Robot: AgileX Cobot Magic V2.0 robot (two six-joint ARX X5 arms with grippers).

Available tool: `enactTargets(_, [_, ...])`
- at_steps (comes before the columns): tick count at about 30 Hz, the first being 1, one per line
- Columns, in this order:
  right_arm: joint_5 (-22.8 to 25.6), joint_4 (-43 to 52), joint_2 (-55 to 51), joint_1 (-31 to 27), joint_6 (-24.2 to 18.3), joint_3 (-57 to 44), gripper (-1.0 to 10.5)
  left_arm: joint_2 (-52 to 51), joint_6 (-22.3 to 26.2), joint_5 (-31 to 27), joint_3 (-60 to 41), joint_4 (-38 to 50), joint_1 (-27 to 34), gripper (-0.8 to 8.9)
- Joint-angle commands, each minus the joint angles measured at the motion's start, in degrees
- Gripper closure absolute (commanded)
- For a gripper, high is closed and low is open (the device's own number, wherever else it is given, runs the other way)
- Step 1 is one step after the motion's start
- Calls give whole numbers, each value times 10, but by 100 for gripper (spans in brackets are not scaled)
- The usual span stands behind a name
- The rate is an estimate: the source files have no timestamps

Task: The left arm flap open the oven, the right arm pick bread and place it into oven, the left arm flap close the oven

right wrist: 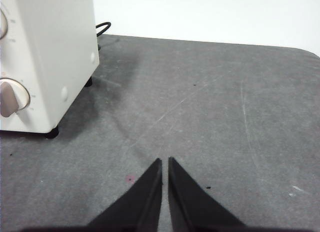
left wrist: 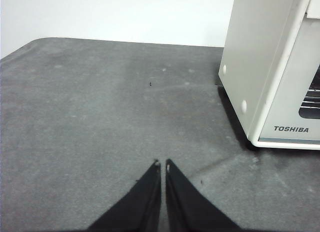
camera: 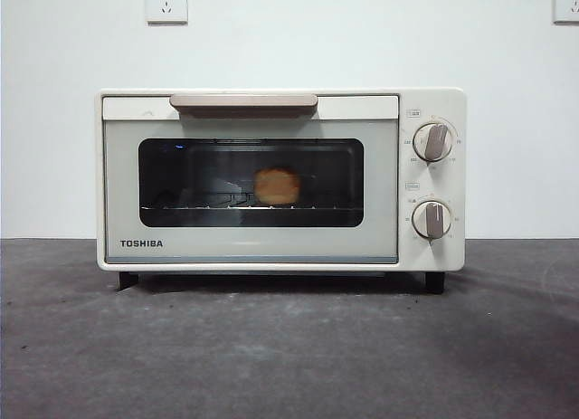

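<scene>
- The TOSHIBA toaster oven [camera: 280,179] stands with its door shut, and the bread [camera: 277,185] sits on the wire rack [camera: 244,205] behind the dark window, so the job looks finished.
- The left gripper [left wrist: 161,165] hangs above bare table [left wrist: 100,117], jaws pressed together, holding nothing; the oven's side wall lies ahead of it, off to one side.
- The right gripper [right wrist: 165,162] is likewise closed and empty, the oven's knob side ahead and well apart.
- To my eye, the best move is holding both arms clear of the beige handle [camera: 243,102].
- The table is dark grey, scuffed and speckled; a white wall with sockets [camera: 166,3] stands behind.
</scene>
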Motion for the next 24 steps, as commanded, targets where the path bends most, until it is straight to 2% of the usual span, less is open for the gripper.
enactTargets(1, [2, -3, -1, -1, -9, -5, 929, -1, 5, -3, -12, -3, 0, 788])
enactTargets(24, [1, 12, -1, 0, -8, -5, 929, -1, 5, -2, -12, -3, 0, 788])
